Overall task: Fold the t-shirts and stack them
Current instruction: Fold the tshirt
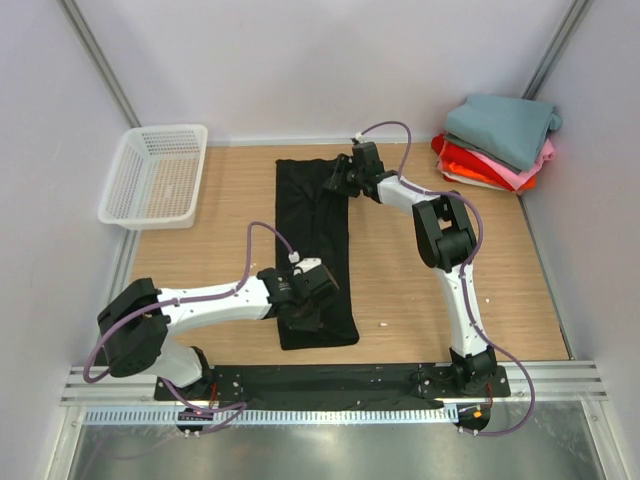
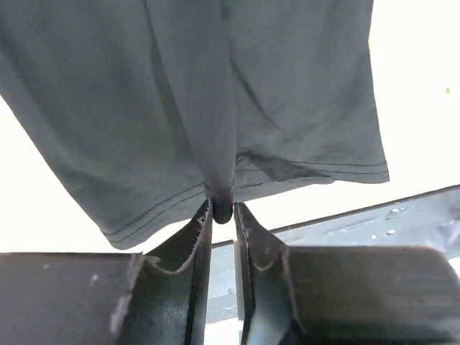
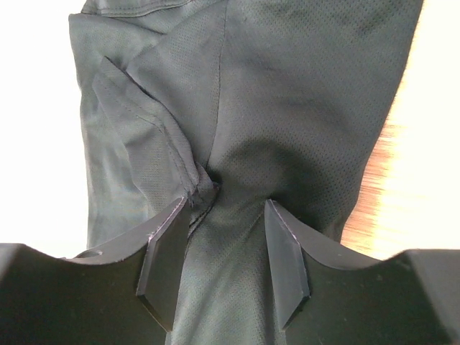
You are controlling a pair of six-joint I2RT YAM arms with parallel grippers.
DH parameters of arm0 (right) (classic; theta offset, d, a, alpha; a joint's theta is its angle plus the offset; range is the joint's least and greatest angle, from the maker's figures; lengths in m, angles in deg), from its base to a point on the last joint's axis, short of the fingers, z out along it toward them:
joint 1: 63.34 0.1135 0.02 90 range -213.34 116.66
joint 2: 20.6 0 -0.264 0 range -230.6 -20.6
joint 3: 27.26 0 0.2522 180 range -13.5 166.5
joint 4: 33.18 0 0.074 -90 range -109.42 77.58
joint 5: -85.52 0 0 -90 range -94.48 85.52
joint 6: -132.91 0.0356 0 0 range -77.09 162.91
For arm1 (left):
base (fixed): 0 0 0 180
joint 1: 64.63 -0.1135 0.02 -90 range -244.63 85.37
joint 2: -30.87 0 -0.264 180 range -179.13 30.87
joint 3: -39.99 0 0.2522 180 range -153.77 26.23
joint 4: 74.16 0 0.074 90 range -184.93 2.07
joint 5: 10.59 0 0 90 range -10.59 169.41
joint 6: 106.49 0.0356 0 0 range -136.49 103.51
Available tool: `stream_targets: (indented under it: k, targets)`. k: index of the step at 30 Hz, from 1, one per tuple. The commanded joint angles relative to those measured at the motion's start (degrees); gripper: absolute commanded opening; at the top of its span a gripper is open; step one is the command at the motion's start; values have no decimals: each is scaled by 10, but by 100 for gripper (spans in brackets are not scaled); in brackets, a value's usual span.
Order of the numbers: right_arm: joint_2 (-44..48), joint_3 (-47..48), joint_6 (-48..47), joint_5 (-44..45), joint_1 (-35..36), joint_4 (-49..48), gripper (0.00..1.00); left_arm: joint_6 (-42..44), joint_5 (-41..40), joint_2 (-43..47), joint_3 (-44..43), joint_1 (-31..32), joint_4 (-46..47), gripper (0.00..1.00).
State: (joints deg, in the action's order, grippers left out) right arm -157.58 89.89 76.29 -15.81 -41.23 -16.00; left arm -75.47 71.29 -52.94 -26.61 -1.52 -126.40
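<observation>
Left wrist: left jaws clench shirt (image 2: 287,108) fold; right wrist: right jaws astride it, open; thin pinch may slip

Spread t-shirt (image 1: 315,230) mid-tabletop (image 1: 400,300); basket (image 1: 165,130) far left corner; folded t-shirts stack (image 1: 500,130) far right corner.

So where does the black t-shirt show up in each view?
Top external: black t-shirt, a long strip at centre.
Left wrist: fills the upper frame, hem lowest.
Right wrist: fills most of the frame.
Shared landmark: the wooden table beneath it, washed pale in wrist views.
</observation>
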Motion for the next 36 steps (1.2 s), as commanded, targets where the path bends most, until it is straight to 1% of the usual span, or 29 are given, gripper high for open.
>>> stream_targets:
  k: [1, 2, 5, 6, 7, 8, 9, 10, 11, 12, 13, 14, 16, 18, 19, 20, 21, 23, 24, 25, 26, 27, 29, 30, 31, 32, 33, 35, 36]
  targets:
    - [-54, -20, -13, 43, -9, 101, 54, -15, -18, 14, 9, 4, -17, 20]
    - [-54, -20, -13, 43, -9, 102, 54, -15, -18, 11, 10, 3, -17, 25]
    - [-53, -20, -12, 42, -9, 102, 57, -16, -17, 9, 12, 4, -19, 35]
    - [-53, -20, -14, 40, -9, 101, 59, -16, -17, 13, 12, 4, -23, 39]
    - [-47, -25, -17, 39, -9, 99, 61, -16, -20, 15, 11, 5, -27, 40]
    - [-42, -29, -18, 36, -9, 88, 62, -17, -27, 20, 10, 5, -38, 45]
    - [-36, -35, -23, 26, -10, 79, 65, -16, -32, 32, 5, 4, -45, 48]
    - [-16, -48, -28, 23, -9, 72, 66, -16, -39, 40, 4, 5, -62, 50]
    - [-6, -54, -38, 20, -9, 65, 68, -15, -55, 49, 1, 4, -70, 57]
    - [7, -60, -42, 18, -9, 63, 71, -14, -64, 58, -3, 4, -78, 59]
    - [29, -71, -46, 14, -9, 67, 73, -11, -73, 76, -7, 4, -93, 62]
    - [43, -74, -52, 9, -9, 71, 74, -8, -94, 85, -10, 4, -102, 67]
    - [89, -89, -56, -2, -9, 91, 76, -5, -111, 112, -12, 3, -118, 69]
    - [127, -107, -61, -3, -8, 105, 77, -3, -131, 131, -9, 4, -123, 69]
    - [152, -136, -61, 3, -9, 116, 77, -2, -135, 146, -5, 3, -127, 68]
    - [200, -156, -58, 11, -9, 125, 77, -2, -139, 153, 2, 3, -129, 69]
    - [230, -203, -53, 19, -8, 137, 77, -3, -147, 160, 5, -1, -133, 69]
    - [282, -262, -40, 30, -8, 142, 78, -4, -153, 181, 18, -4, -136, 69]
    - [341, -295, -30, 27, -4, 139, 78, -5, -158, 189, 21, -4, -135, 69]
    - [366, -358, -26, 28, -1, 136, 78, -6, -160, 197, 26, -6, -133, 70]
    - [397, -389, -21, 32, 11, 139, 78, -6, -161, 215, 36, -8, -130, 71]
    - [442, -443, -11, 35, 16, 141, 79, -6, -162, 223, 41, -10, -127, 72]
    - [493, -494, 8, 36, 31, 145, 79, -5, -162, 244, 56, -16, -116, 72]
    - [536, -516, 18, 37, 48, 144, 80, -5, -161, 250, 62, -17, -113, 72]
    - [556, -555, 45, 39, 76, 145, 80, -5, -159, 258, 73, -19, -106, 73]
    - [572, -572, 57, 39, 76, 145, 80, -5, -157, 258, 78, -20, -101, 72]
    - [589, -586, 71, 47, 113, 145, 80, -5, -155, 264, 84, -22, -99, 73]
    - [626, -622, 119, 61, 156, 145, 80, -11, -146, 268, 103, -27, -92, 73]
    - [634, -644, 134, 69, 199, 143, 78, -15, -142, 273, 109, -31, -89, 73]
